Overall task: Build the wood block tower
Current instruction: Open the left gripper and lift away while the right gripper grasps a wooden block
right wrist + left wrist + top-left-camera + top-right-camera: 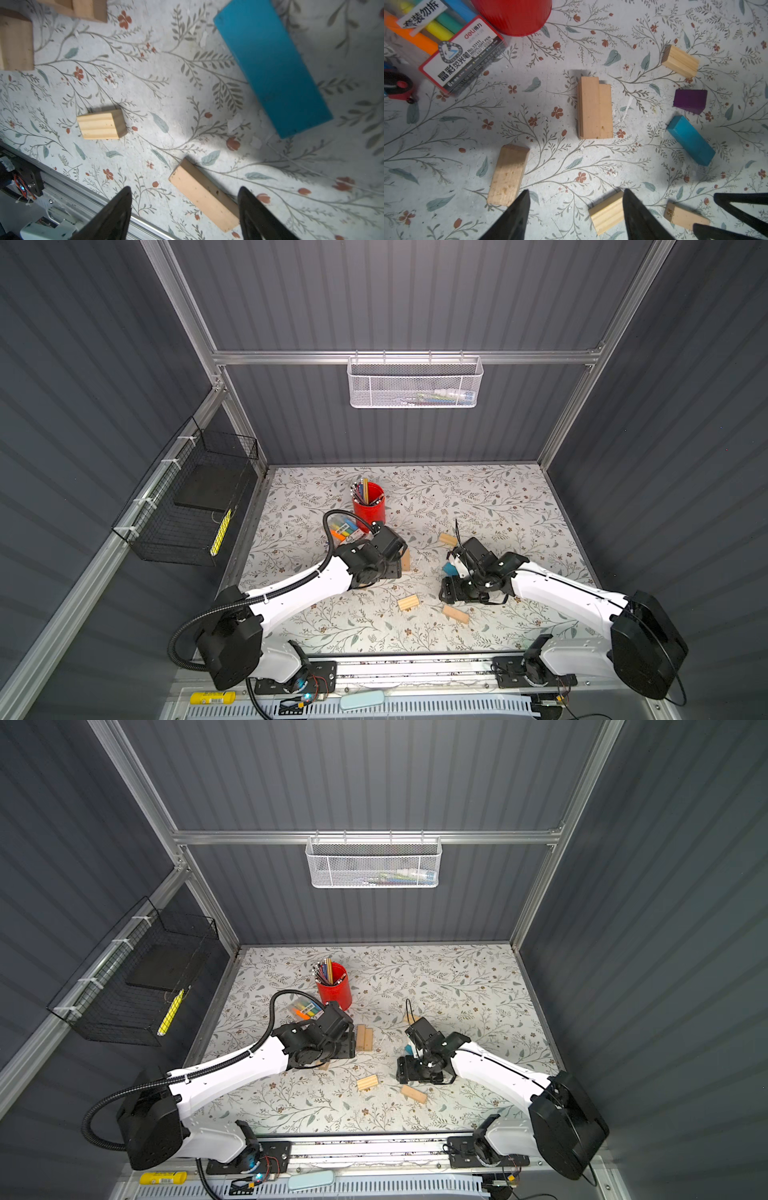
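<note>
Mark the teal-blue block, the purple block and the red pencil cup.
teal-blue block (691, 141): left wrist view, middle of its top face.
purple block (689, 99): left wrist view, middle of its top face.
red pencil cup (370, 512): in a top view, outer wall below the rim.

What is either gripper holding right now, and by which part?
Nothing is held. The left gripper is open and empty; the right gripper is open above a tan block that lies flat on the table, unclamped.

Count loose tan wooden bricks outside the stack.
4: ribbed brick beyond the right arm; plain brick under the left arm; second ribbed brick and numbered brick nearest the front. Arms may hide others.
</note>
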